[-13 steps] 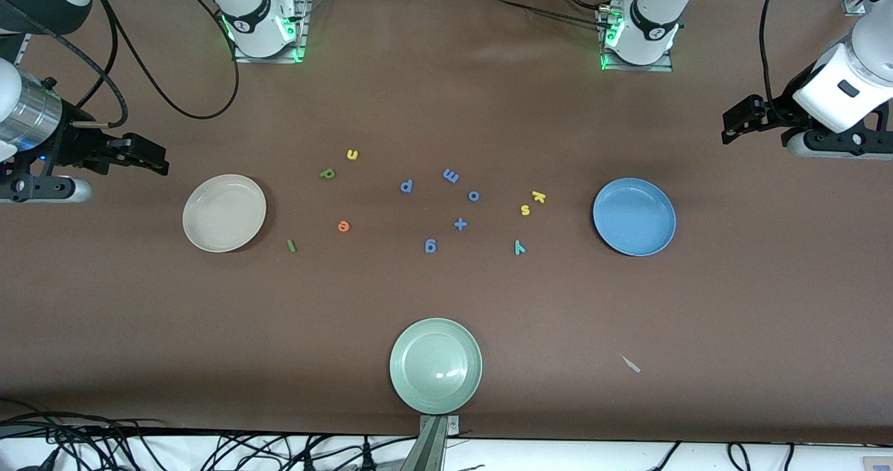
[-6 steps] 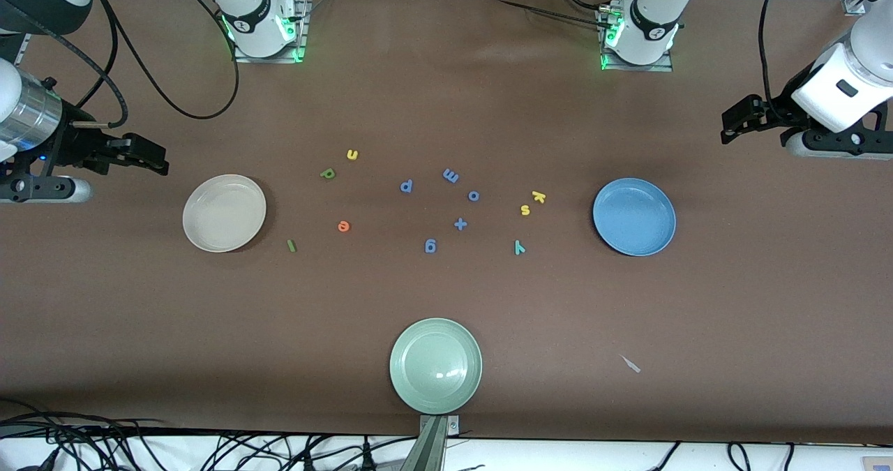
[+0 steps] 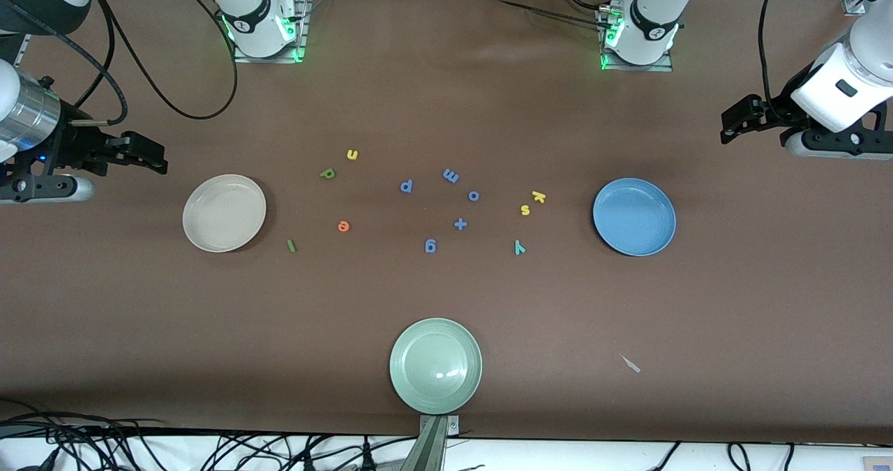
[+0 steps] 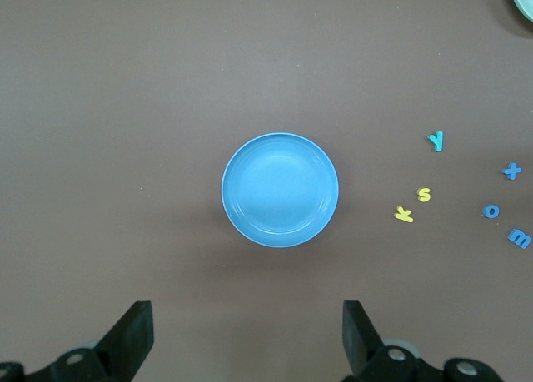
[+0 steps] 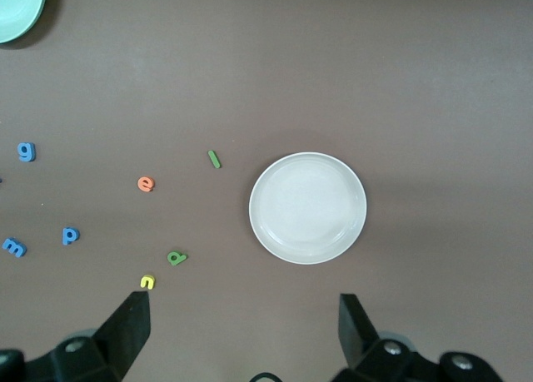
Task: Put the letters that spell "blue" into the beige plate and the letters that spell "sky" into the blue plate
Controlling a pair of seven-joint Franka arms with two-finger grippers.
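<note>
The beige plate (image 3: 224, 213) (image 5: 307, 207) lies empty toward the right arm's end. Beside it on the table are the green b (image 3: 327, 174), yellow u (image 3: 352, 154), orange e (image 3: 342, 226) and dark green l (image 3: 291, 245). The blue plate (image 3: 633, 216) (image 4: 280, 190) lies empty toward the left arm's end, with the yellow k (image 3: 538, 196), yellow s (image 3: 525, 210) and teal y (image 3: 519, 248) beside it. My right gripper (image 3: 150, 158) (image 5: 243, 332) hangs open and empty above the table's end, outward of the beige plate. My left gripper (image 3: 732, 123) (image 4: 247, 336) hangs open and empty outward of the blue plate.
Several small blue letters (image 3: 451, 175) lie scattered mid-table between the two groups. A pale green plate (image 3: 435, 365) sits at the table edge nearest the front camera. A small pale scrap (image 3: 631, 364) lies nearer the camera than the blue plate.
</note>
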